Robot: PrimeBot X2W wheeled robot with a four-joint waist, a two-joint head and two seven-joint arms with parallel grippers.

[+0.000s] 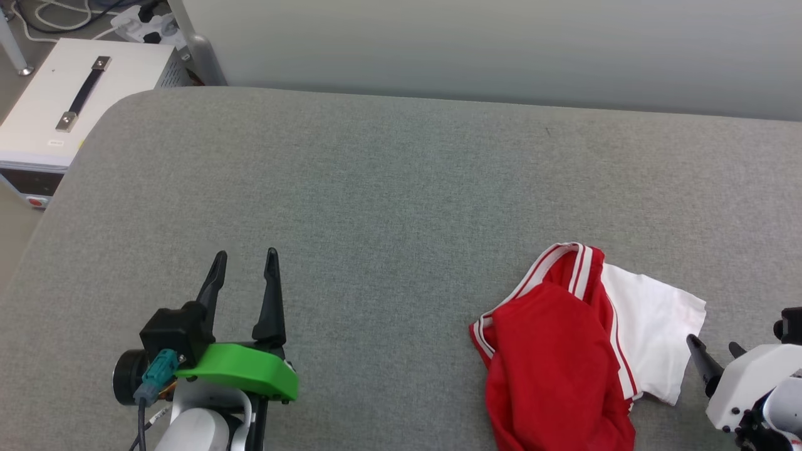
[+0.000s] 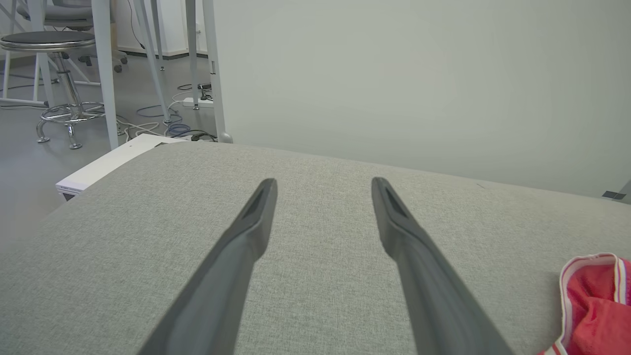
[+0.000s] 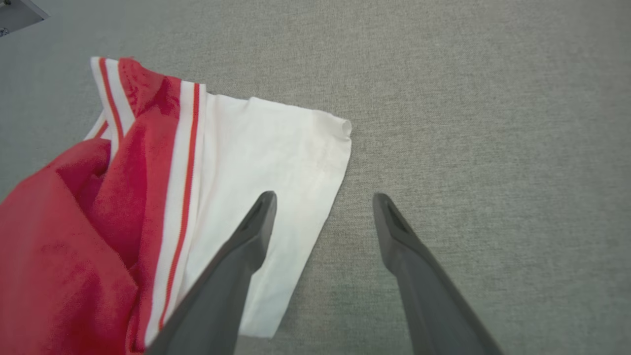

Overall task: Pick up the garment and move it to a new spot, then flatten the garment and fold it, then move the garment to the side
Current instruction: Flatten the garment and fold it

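Plainly, the garment [image 1: 551, 351] lies bunched on the grey surface [image 1: 401, 175] at the near right, and part of it runs off the bottom edge of the head view. Its red body is crumpled on itself, a striped trim band arches at the top, and one white sleeve [image 1: 651, 319] lies fairly flat toward the right.

The right gripper [image 1: 711, 342] sits just beside that sleeve, fingers spread and pinching nothing. In the right wrist view one of its fingers [image 3: 236, 266] hangs over the sleeve's edge and the other over bare surface. The left gripper [image 1: 245, 252] is well apart at the near left, fingers also spread, with nothing between them.

The likely trouble is in the flattening. A pinch on the sleeve edge alone would catch a single thin layer, and the heavier red heap could drag or slip free when pulled. Grabbing deeper into the bunch risks catching several layers at once, so the shirt would lift as a lump rather than open out. Cloth near the front edge could also slide off the surface.
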